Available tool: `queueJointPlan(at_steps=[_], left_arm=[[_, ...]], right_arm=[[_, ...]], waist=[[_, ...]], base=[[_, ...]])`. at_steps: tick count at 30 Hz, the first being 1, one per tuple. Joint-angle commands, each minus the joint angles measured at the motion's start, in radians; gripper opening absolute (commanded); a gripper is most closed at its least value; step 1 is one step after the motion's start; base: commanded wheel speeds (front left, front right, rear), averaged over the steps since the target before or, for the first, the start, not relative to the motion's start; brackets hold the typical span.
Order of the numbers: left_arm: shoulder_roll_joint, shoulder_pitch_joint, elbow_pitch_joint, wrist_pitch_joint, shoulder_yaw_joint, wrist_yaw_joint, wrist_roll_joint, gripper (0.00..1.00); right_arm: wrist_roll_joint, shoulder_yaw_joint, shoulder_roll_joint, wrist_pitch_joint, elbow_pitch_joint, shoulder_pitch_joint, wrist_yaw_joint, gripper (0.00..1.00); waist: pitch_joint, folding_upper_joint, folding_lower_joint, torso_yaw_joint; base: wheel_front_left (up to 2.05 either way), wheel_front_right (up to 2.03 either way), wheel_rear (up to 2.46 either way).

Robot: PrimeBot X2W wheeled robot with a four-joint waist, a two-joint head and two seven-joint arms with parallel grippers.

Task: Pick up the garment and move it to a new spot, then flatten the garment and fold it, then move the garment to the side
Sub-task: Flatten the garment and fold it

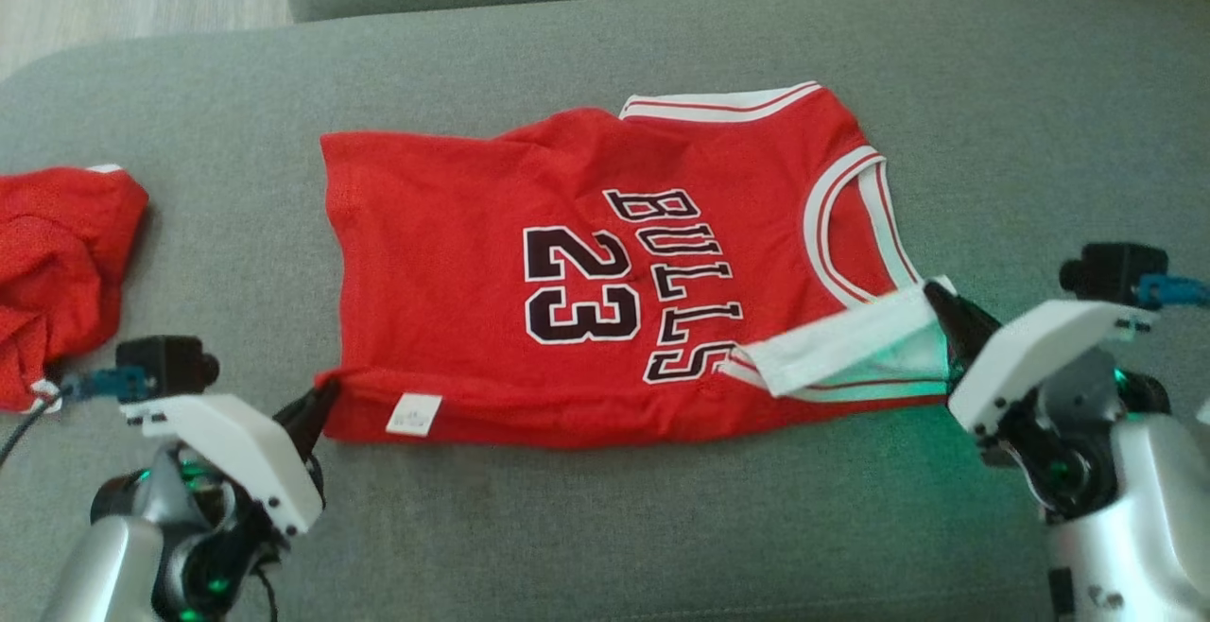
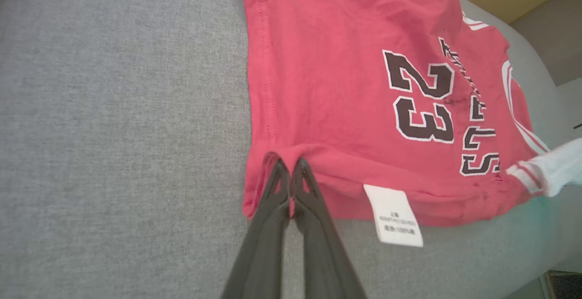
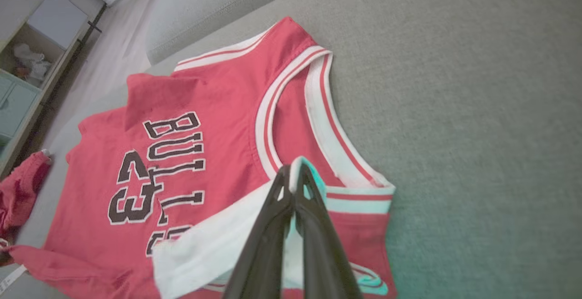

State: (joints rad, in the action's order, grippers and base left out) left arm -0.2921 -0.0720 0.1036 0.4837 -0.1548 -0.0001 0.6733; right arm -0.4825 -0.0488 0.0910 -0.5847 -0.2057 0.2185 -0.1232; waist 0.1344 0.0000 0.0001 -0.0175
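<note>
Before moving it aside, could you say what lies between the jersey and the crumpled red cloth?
Bare grey cushion lies between the jersey and the crumpled red cloth, shown in the head view.

1. Head view: looking forward and down over the grey couch seat [image 1: 605, 527], jersey [image 1: 444, 253] mid-frame.
2. Left wrist view: close in, facing the jersey's hem corner [image 2: 259, 185].
3. Right wrist view: close at its shoulder strap [image 3: 204, 249]; all share the "23" print [image 1: 579, 284].

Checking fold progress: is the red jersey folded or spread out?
Mostly spread: the jersey lies flat, print showing. Only its near edge is turned up, pinched by the left pincer and right pincer.
</note>
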Motion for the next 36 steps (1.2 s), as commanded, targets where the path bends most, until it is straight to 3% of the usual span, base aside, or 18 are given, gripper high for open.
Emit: queueJointPlan(at_steps=[1,10,11,12,13,15,21,22,26,36], left_arm=[[-0.025,-0.065,-0.022,0.0,0.047,-0.003,0.013,0.0],[0.009,-0.139,0.069,-0.054,0.058,-0.019,0.039,0.0],[0.012,-0.143,0.078,-0.071,0.06,-0.02,0.035,0.0],[0.017,-0.146,0.087,-0.09,0.063,-0.021,0.034,0.16],[0.023,-0.147,0.097,-0.107,0.066,-0.02,0.032,0.37],[0.032,-0.146,0.11,-0.147,0.068,-0.018,0.021,1.0],[0.059,-0.109,0.12,-0.309,0.081,-0.001,-0.03,1.0],[0.064,-0.092,0.105,-0.388,0.082,0.014,-0.071,1.0],[0.075,-0.056,0.066,-0.551,0.075,0.049,-0.161,1.0],[0.097,0.057,-0.055,-0.715,0.055,0.127,-0.291,1.0]], right_arm=[[-0.012,0.03,0.014,0.023,0.02,0.054,-0.008,0.0],[-0.04,0.122,0.075,0.237,-0.112,0.154,-0.008,0.0],[-0.049,0.129,0.075,0.263,-0.124,0.16,-0.008,0.73],[-0.057,0.139,0.078,0.284,-0.134,0.162,-0.008,1.0],[-0.061,0.15,0.082,0.302,-0.145,0.162,-0.008,1.0],[-0.071,0.175,0.089,0.353,-0.148,0.161,-0.008,1.0],[-0.046,0.233,0.117,0.557,-0.104,0.119,-0.008,1.0],[-0.008,0.248,0.13,0.626,-0.075,0.098,-0.008,1.0],[0.099,0.245,0.15,0.725,-0.015,0.05,-0.008,1.0],[0.254,0.173,0.103,0.695,0.125,-0.119,-0.008,1.0]], waist=[[0.008,0.0,-0.0001,0.002],[0.046,0.0,-0.0001,0.01],[0.048,0.0,-0.0001,0.01],[0.05,0.0,-0.0001,0.01],[0.052,0.0,-0.0001,0.01],[0.054,0.0,-0.0001,0.011],[0.052,0.0,-0.0001,0.007],[0.048,0.0,-0.0001,0.006],[0.032,0.0,-0.0001,0.005],[-0.017,0.0,-0.0001,-0.003]], base=[[0.0,0.0,0.0],[0.0,0.0,0.0],[0.0,0.0,0.0],[0.0,0.0,0.0],[0.0,0.0,0.0],[0.0,0.0,0.0],[0.0,0.0,0.0],[0.0,0.0,0.0],[0.0,0.0,0.0],[0.0,0.0,0.0]])
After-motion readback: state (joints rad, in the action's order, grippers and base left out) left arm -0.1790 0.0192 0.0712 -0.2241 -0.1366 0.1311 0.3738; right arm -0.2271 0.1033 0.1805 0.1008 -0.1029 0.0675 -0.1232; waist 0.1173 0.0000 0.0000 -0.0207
